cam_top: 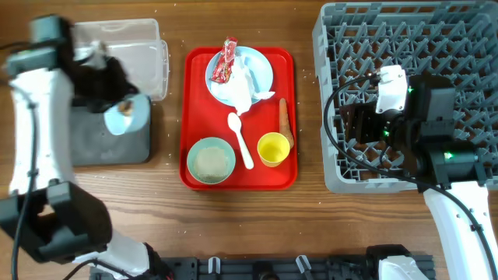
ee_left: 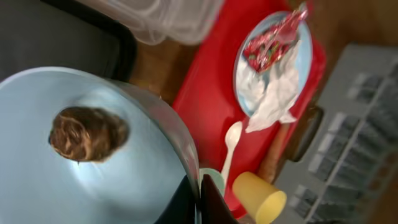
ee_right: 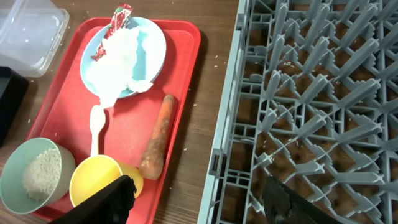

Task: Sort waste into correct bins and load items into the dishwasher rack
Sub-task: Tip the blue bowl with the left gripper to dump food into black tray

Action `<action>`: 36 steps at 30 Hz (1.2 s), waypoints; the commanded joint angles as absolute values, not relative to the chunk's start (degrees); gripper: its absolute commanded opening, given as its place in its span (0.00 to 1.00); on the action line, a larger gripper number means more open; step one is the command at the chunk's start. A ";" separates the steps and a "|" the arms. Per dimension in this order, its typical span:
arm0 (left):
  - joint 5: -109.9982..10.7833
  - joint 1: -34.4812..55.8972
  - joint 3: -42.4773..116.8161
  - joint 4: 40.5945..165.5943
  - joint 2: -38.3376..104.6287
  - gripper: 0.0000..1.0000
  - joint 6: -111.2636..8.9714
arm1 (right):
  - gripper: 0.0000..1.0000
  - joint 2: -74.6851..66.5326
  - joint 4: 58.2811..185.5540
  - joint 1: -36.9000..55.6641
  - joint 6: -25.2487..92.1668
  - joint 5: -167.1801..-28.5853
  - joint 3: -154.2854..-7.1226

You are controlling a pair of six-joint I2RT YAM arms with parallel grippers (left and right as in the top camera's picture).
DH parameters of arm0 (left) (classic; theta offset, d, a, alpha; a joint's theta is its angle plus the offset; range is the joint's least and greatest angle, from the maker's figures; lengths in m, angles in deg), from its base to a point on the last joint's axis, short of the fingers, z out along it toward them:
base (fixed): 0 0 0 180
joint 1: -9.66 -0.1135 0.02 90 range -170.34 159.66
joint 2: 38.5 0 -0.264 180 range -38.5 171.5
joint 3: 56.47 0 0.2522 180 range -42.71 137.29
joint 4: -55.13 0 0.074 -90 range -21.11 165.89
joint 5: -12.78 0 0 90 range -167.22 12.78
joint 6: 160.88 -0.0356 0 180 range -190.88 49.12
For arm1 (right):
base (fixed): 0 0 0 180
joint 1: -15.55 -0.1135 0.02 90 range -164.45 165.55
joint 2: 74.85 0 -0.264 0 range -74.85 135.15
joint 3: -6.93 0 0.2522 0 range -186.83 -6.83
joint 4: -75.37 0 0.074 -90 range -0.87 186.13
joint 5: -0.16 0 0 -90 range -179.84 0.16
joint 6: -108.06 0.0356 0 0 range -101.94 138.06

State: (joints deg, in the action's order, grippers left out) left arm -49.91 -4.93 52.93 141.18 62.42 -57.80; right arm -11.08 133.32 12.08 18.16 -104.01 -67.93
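My left gripper (ee_left: 199,198) is shut on the rim of a pale blue bowl (cam_top: 124,114) with a small brown food lump (ee_left: 87,133) in it, tilted over the black tray (cam_top: 109,144). The clear tub (cam_top: 134,47) stands behind it. On the red tray (cam_top: 191,117) are a blue plate (cam_top: 261,70) with a red wrapper (cam_top: 227,60) and white napkin (cam_top: 243,85), a white spoon (cam_top: 241,138), a carrot stick (cam_top: 285,120), a yellow cup (cam_top: 273,148) and a bowl of rice (cam_top: 211,160). My right gripper (ee_right: 196,208) is open and empty over the grey rack's (cam_top: 436,47) left edge.
Loose rice grains and crumbs lie scattered on the wooden table around the red tray (ee_right: 193,74). A strip of bare wood separates the red tray from the rack (ee_right: 311,93). The right arm's cable loops over the rack's left side.
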 commanded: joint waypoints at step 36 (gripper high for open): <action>-7.82 -33.74 39.84 123.85 61.96 0.04 -70.15 | 0.69 -10.67 136.55 11.84 18.20 -104.95 -69.04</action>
State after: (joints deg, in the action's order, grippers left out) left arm 3.72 -39.29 36.67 124.04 71.65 -72.42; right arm -11.08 136.68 12.08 18.18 -103.99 -67.95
